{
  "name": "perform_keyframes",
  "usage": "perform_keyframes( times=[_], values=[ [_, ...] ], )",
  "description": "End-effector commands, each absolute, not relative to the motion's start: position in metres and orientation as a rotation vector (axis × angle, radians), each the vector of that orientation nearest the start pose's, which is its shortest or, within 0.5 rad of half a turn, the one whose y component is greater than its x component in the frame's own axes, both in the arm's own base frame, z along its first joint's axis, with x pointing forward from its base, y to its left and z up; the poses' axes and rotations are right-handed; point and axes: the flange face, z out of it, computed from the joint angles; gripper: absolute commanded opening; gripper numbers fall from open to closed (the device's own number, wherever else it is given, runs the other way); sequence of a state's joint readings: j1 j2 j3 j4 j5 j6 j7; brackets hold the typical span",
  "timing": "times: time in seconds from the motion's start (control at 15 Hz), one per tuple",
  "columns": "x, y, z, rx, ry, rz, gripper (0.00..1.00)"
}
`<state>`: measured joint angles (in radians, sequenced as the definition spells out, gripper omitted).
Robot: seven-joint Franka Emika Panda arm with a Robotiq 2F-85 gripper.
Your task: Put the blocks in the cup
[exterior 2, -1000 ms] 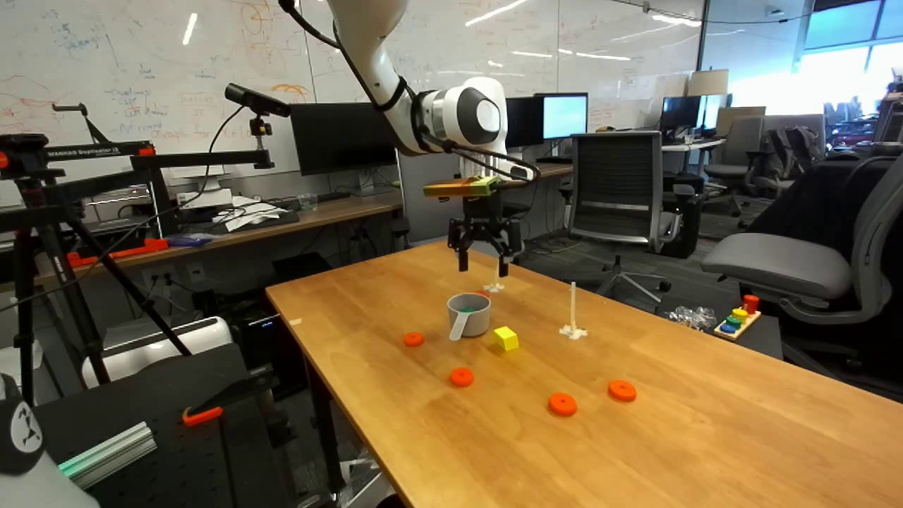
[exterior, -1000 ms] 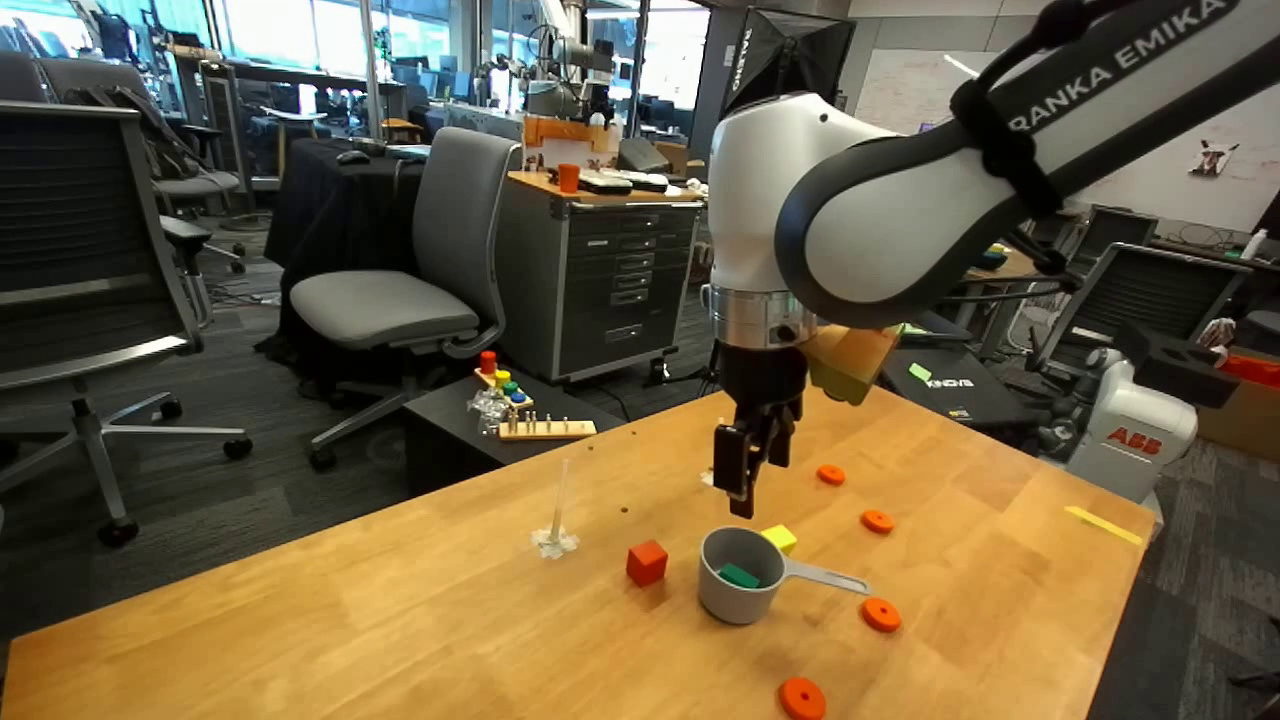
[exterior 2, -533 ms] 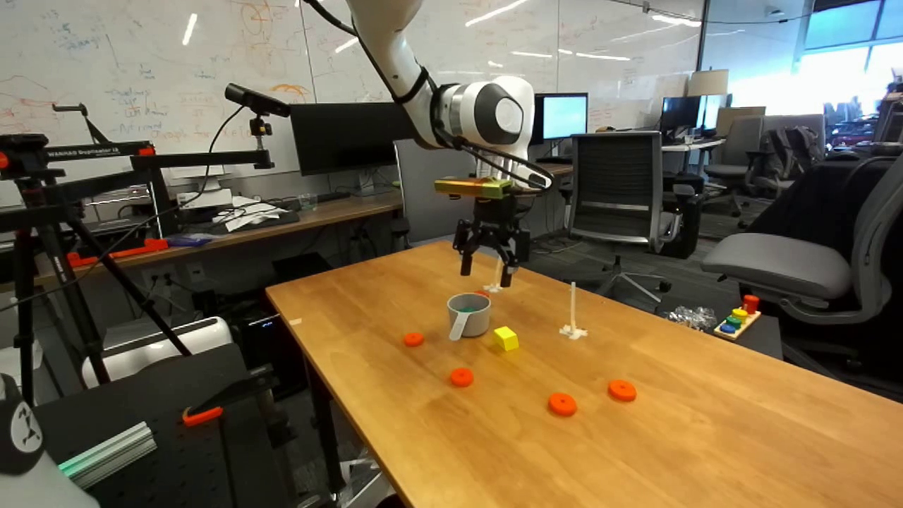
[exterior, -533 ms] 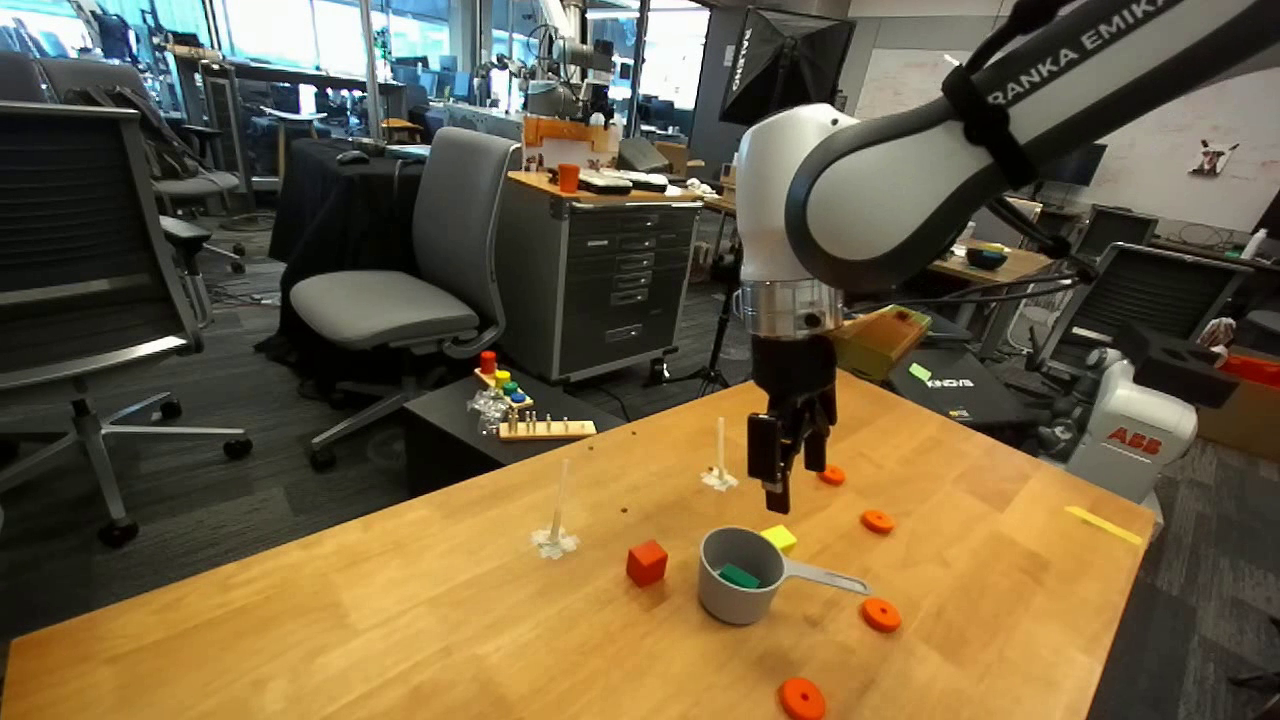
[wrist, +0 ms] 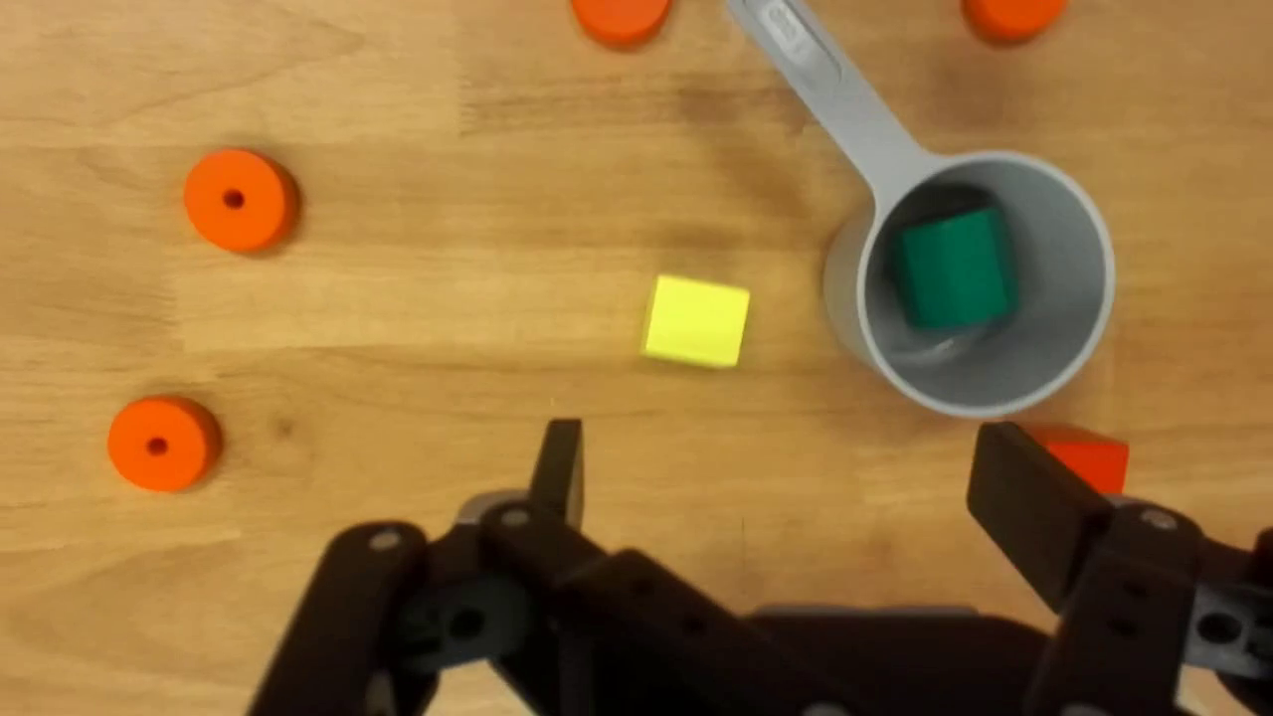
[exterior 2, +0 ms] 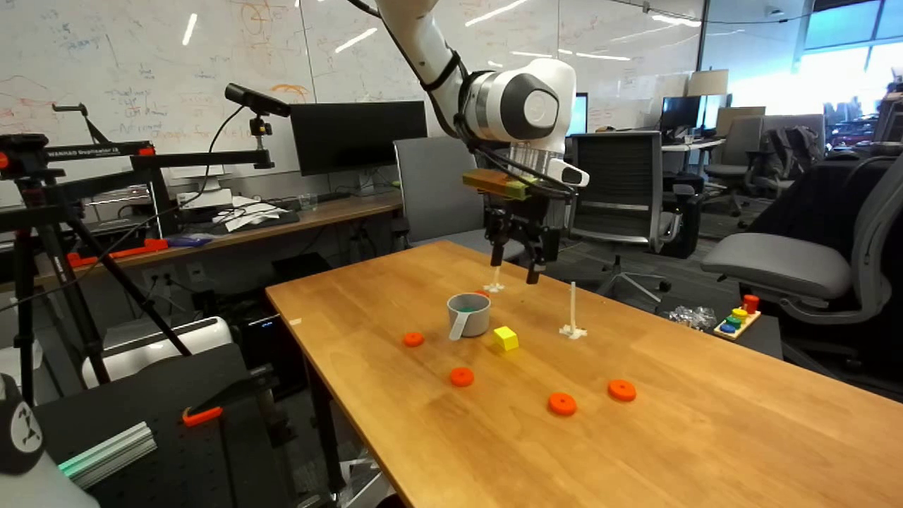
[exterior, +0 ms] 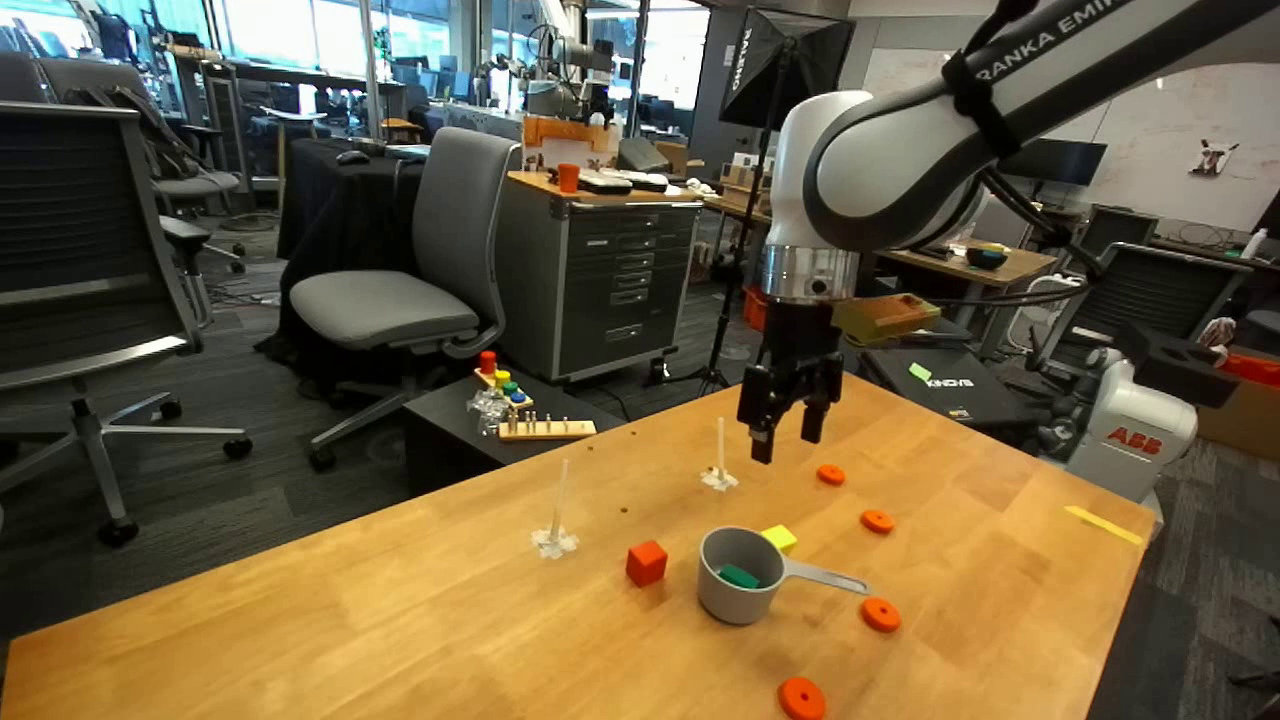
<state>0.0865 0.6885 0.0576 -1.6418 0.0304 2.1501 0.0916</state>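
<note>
My gripper (exterior: 787, 437) is open and empty in the air above the table; it also shows in an exterior view (exterior 2: 515, 267) and the wrist view (wrist: 778, 443). The grey cup (exterior: 735, 602) stands upright, also in the wrist view (wrist: 1072, 283). A green block (wrist: 957, 268) lies inside it. A yellow block (wrist: 696, 320) lies beside the cup, apart from it, ahead of the jaws in the wrist view. A red block (exterior: 646, 563) sits on the cup's opposite side; a finger partly covers it in the wrist view (wrist: 1092, 462). The cup mostly hides it in an exterior view (exterior 2: 482, 292).
Several orange discs with centre holes lie scattered, such as one disc (exterior: 877, 521) and another (exterior 2: 462, 377). Two thin upright pegs stand taped to the table: a peg (exterior: 560, 505) and another peg (exterior: 720, 450). The cup's handle (wrist: 835, 94) sticks out sideways.
My open gripper has moved away from the cup, to the right in both exterior views, rising lately, and has turned somewhat. The cup and blocks have not moved.
</note>
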Motion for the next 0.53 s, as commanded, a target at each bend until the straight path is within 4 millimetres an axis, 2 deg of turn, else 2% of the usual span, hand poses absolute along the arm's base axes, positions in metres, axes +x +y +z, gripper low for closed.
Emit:
perform_keyframes(
  times=[0.0, 0.07, 0.47],
  values=[
    [0.672, 0.083, 0.21, -3.003, 0.191, 0.136, 1.0],
    [0.669, 0.085, 0.204, -3.049, 0.078, 0.203, 1.0],
    [0.67, 0.086, 0.196, -3.059, 0.071, 0.207, 1.0]
  ],
)
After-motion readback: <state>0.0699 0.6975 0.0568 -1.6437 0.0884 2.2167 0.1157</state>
